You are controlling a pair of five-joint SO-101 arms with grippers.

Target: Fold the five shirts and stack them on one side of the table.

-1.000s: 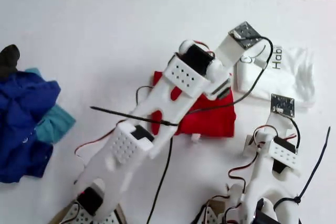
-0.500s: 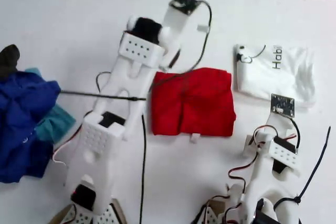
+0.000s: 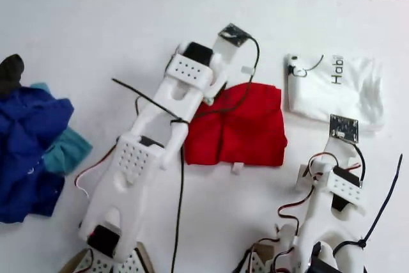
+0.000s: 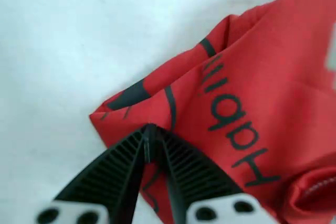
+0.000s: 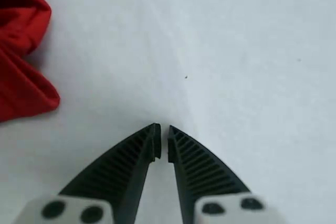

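Left gripper (image 4: pixel 151 132) has its black ribbed fingers drawn together, tips meeting right over a corner of the red shirt (image 4: pixel 252 93); whether any cloth is pinched between them cannot be told. From that corner the red shirt spreads away ahead of the fingertips, folded, with dark lettering facing up and a hem showing at its far fold. In the high view this arm leans in over the table (image 3: pixel 96 30), and the red shirt (image 3: pixel 239 126) lies flat from the gripper's end toward the other arm. Right gripper (image 5: pixel 164 142) hangs over bare white tabletop with its fingers nearly together, a thin slit between the tips and nothing in them; one corner of the red shirt (image 5: pixel 23 61) lies near it, off to one side and not touching. A folded white shirt (image 3: pixel 335 87) lies beyond the red one from the left gripper, close to the right arm's wrist. Well apart from both grippers, on the left arm's outer side, a blue shirt (image 3: pixel 29 151), a teal shirt (image 3: pixel 67 151) and a dark garment (image 3: pixel 11 71) lie in a loose heap.
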